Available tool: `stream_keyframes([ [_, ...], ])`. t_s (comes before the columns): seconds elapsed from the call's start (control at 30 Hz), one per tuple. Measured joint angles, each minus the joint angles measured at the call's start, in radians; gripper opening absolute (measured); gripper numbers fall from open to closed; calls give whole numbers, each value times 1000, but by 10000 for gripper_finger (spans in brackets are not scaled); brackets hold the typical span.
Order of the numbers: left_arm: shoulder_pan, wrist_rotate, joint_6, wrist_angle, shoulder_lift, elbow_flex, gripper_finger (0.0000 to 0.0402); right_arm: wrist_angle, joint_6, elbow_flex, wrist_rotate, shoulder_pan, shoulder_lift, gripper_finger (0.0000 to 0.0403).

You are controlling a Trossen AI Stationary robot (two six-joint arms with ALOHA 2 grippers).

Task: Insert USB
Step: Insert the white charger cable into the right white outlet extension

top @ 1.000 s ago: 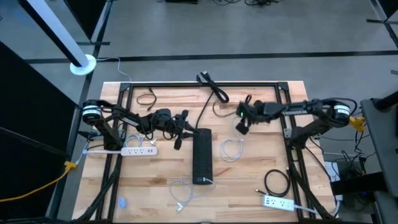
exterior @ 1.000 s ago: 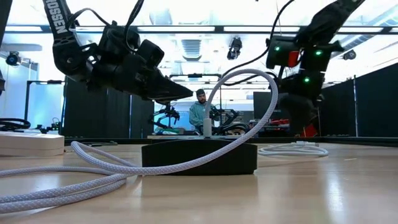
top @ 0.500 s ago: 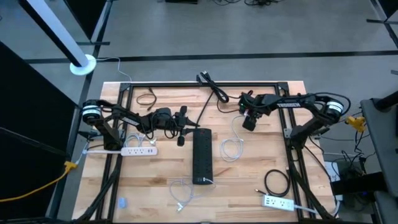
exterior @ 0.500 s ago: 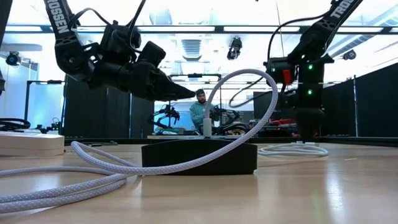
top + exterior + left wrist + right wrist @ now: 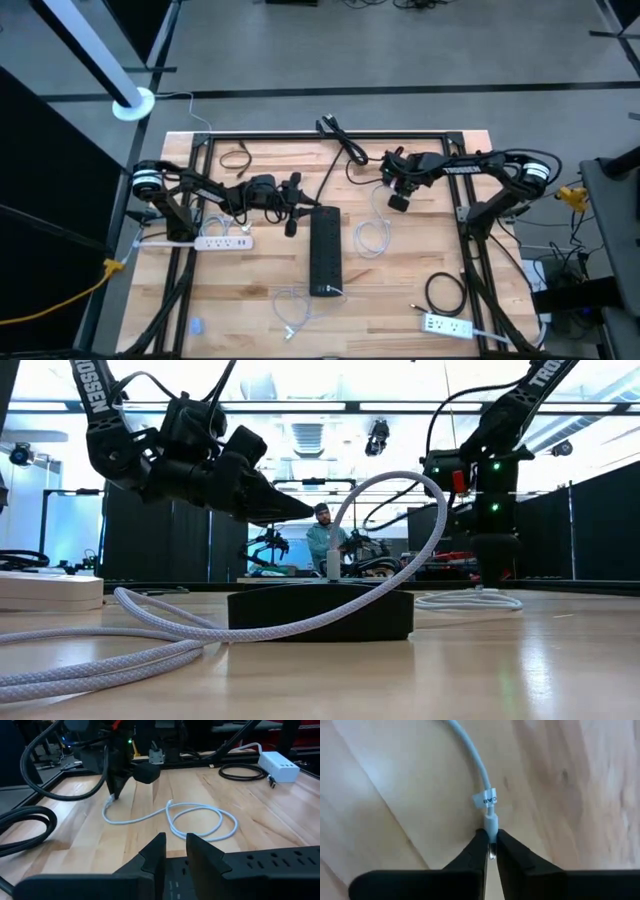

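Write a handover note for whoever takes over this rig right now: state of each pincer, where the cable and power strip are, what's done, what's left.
Right pincer: down at the table, shut on the plug end of the white USB cable, whose loop lies right of the black power strip.
Left pincer: open, holding nothing, hovering over the far end of the strip.
Black power strip: flat at table centre; a braided cable is already plugged into its near end.
Done: plug gripped.
Left: lift the plug, carry it to the strip, line it up with a USB port, push it in.
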Motion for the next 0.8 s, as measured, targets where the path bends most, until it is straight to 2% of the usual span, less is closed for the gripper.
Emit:
stream_keyframes([
  [0.2, -53, 3, -6, -22, 0, -2, 64, -72, 91, 13, -8, 149, -198, 7],
  [0.37, -81, -25, 22, -22, 0, 11, 64, -53, 131, 16, -5, 293, -337, 6],
  [0.5, -83, -101, 67, -24, 13, 48, 64, -24, 153, 16, 44, 376, -373, 6],
  [0.8, -83, -53, 114, -59, 27, 136, 83, 8, 186, 15, 63, 525, -366, 5],
])
